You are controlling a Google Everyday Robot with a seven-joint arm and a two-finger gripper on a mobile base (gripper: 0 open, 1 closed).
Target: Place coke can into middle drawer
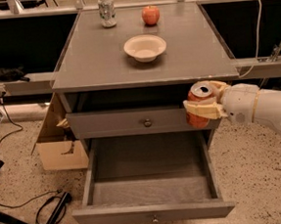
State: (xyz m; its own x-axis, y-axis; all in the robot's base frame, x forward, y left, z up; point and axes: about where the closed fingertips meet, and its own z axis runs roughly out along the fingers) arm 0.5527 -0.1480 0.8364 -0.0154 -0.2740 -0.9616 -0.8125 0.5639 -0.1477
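the gripper has its fingers clamped around the coke can, held over the right rear corner of the middle drawer, already pulled open. left to do: lower the can inside and release.

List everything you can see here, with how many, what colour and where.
coke can: one, red, in the gripper, at the upper drawer's right end
middle drawer: one, grey, pulled open
upper drawer: one, grey, closed
bowl: one, cream, middle of cabinet top
apple: one, red, back of top
silver-white can: one, left of apple
cardboard box: one, brown, floor left of cabinet
gripper: one, beige, shut on the coke can
arm: one, white, from right
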